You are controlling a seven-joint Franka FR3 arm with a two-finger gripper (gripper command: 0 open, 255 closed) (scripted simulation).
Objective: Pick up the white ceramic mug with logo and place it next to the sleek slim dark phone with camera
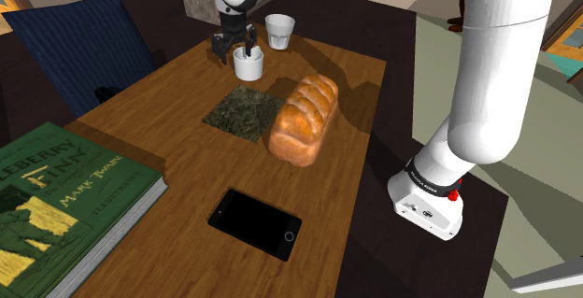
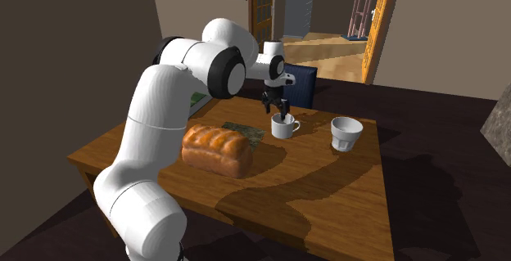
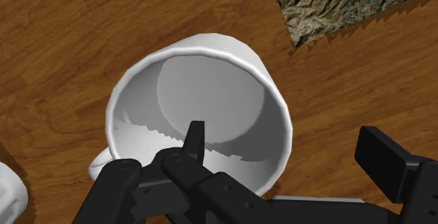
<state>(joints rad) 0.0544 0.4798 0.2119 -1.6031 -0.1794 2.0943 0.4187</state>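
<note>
A white mug (image 1: 248, 64) stands upright at the far end of the wooden table (image 1: 177, 170), with its handle on one side. My black gripper (image 1: 235, 49) is down over it and open. In the wrist view one fingertip (image 3: 194, 137) reaches inside the mug (image 3: 203, 89) and the other finger (image 3: 393, 165) is outside it, so they straddle the rim wall without clasping it. From the second exterior view the gripper (image 2: 277, 109) sits just above the mug (image 2: 284, 128). The dark slim phone (image 1: 255, 223) lies flat near the table's front edge, far from the mug.
A second white cup (image 1: 279, 30) stands just beyond the mug. A bread loaf (image 1: 304, 119) and a dark mottled mat (image 1: 245, 111) lie between mug and phone. A large green book (image 1: 56, 203) covers the table's near left corner, and a blue chair (image 1: 84, 39) stands behind.
</note>
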